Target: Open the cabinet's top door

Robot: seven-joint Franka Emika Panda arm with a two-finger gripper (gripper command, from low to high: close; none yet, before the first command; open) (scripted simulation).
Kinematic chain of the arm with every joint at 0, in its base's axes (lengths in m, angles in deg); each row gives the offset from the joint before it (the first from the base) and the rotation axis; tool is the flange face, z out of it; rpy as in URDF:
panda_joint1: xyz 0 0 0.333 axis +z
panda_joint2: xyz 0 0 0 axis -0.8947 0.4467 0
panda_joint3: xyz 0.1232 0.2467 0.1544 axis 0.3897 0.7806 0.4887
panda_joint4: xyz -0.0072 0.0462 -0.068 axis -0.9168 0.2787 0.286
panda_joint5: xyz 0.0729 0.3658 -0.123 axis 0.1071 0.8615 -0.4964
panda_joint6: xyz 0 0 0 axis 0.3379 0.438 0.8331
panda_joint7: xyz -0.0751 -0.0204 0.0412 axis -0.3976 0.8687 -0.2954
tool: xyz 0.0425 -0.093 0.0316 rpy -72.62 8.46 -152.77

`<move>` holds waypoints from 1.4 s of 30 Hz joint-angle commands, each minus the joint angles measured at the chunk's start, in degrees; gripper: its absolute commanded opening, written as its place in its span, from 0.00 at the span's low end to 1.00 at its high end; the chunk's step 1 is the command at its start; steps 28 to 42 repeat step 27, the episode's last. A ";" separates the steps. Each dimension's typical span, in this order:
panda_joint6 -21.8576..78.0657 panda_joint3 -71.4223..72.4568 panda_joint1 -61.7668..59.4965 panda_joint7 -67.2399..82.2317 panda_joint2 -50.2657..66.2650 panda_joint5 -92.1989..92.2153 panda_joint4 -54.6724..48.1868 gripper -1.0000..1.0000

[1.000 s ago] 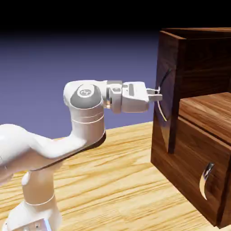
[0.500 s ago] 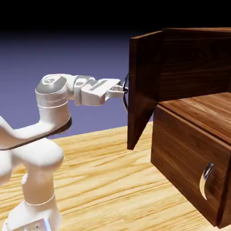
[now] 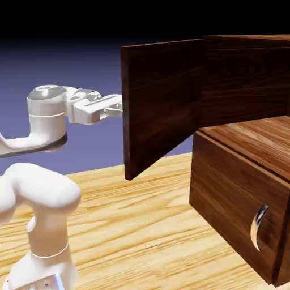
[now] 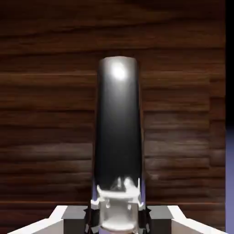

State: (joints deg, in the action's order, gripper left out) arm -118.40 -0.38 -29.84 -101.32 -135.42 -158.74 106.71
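The dark wood-grain cabinet [image 3: 244, 79] stands at the exterior view's right. Its top door [image 3: 162, 107] is swung wide out toward the left, so its inner face shows. My gripper [image 3: 117, 106] reaches level to the door's outer side at its free edge, where the panel hides the fingertips and the handle. In the hand view the silver-and-black handle [image 4: 117, 128] runs upright between the fingers of my gripper [image 4: 118, 214], which is shut on it, with the door's wood [image 4: 45, 114] close behind.
Below the open compartment, the lower front panel [image 3: 232, 198] is closed, with its curved silver handle [image 3: 258, 225]. The light wooden tabletop [image 3: 130, 232] spreads under the door. My white arm [image 3: 42, 198] rises at the lower left.
The top door has swung from nearly closed to wide open. My gripper has moved left with the handle held in it, and the arm has folded back toward its base.
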 commanded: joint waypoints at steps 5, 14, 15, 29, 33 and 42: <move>7.48 10.39 -3.68 -4.22 9.40 9.82 -6.83 0.00; 22.34 28.73 -18.01 -11.40 26.76 22.98 -24.60 0.00; 23.96 30.70 -19.96 -12.10 28.40 23.95 -26.67 0.00; 38.86 53.57 -44.81 -17.69 40.45 30.80 -47.51 0.00; 38.86 53.57 -44.81 -17.69 40.45 30.80 -47.51 0.00; 38.86 53.57 -44.81 -17.69 40.45 30.80 -47.51 0.00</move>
